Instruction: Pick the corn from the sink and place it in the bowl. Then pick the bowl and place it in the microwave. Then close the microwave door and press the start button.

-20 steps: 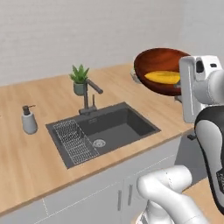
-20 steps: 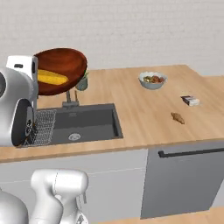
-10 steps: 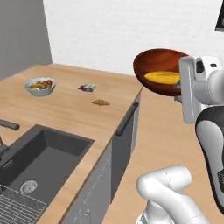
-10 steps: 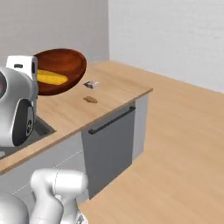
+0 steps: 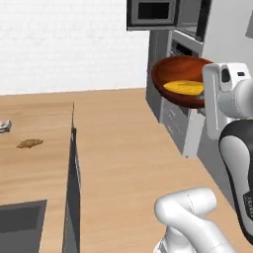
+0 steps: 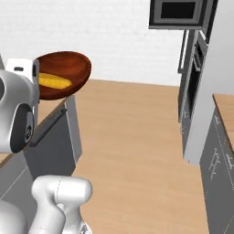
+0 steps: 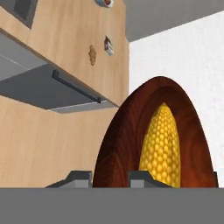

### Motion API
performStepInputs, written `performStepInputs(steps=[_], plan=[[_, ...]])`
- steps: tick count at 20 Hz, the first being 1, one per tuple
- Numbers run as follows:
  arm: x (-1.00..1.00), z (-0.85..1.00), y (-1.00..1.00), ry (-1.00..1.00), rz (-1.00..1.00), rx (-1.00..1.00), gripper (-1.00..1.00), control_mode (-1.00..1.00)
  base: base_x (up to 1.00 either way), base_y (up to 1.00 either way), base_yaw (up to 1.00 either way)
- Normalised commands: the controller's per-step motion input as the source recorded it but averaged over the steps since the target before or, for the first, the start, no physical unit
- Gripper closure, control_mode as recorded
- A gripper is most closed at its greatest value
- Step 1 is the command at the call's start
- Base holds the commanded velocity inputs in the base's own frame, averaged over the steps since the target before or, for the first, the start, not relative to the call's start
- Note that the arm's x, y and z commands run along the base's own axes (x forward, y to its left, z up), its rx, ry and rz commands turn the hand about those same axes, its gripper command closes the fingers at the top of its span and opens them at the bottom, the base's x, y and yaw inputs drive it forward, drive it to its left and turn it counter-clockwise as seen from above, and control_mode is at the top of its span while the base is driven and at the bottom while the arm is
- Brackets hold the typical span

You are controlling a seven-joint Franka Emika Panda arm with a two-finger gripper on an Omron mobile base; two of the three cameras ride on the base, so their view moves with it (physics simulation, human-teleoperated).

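The reddish-brown bowl (image 5: 174, 70) hangs in the air beside my hand, with the yellow corn (image 5: 184, 88) lying inside it. My gripper (image 5: 201, 99) is shut on the bowl's rim. From the right base view the bowl (image 6: 65, 67) and corn (image 6: 54, 81) sit at the upper left, next to the gripper (image 6: 38, 89). In the hand view the bowl (image 7: 120, 144) rises between the fingertips (image 7: 142, 177), the corn (image 7: 162, 144) resting in its hollow. The microwave (image 5: 153, 12) is set high in the grey wall unit ahead, its dark door (image 5: 202, 20) swung open. A corner of the sink (image 5: 20, 227) shows at lower left.
A wooden counter (image 5: 34, 168) with a dishwasher front (image 5: 74, 173) runs along my left, bearing a small brown pastry (image 5: 29, 143) and a packet (image 5: 4, 126). A tall grey cabinet stack with an oven (image 6: 194, 91) stands under the microwave. Wooden floor (image 6: 132, 151) lies between.
The whole picture has swung: the base has turned away from the sink and counter toward the microwave wall. The bowl with the corn stays held in the same place beside the hand.
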Motion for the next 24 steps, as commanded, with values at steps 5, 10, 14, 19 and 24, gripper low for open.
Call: performStepInputs(steps=[5, 10, 14, 19, 24], plan=[[0.00, 0.00, 0.00, 0.00, 0.00, 0.00, 1.00, 1.00, 0.85, 0.18, -0.53], [0.00, 0.00, 0.00, 0.00, 0.00, 0.00, 1.00, 1.00, 1.00, 0.30, -0.36], [0.00, 0.00, 0.00, 0.00, 0.00, 0.00, 1.00, 1.00, 1.00, 0.34, -0.34], [0.00, 0.00, 0.00, 0.00, 0.00, 0.00, 1.00, 1.00, 1.00, 0.54, -0.28], [0.00, 0.00, 0.00, 0.00, 0.00, 0.00, 1.00, 1.00, 1.00, 0.56, -0.30]])
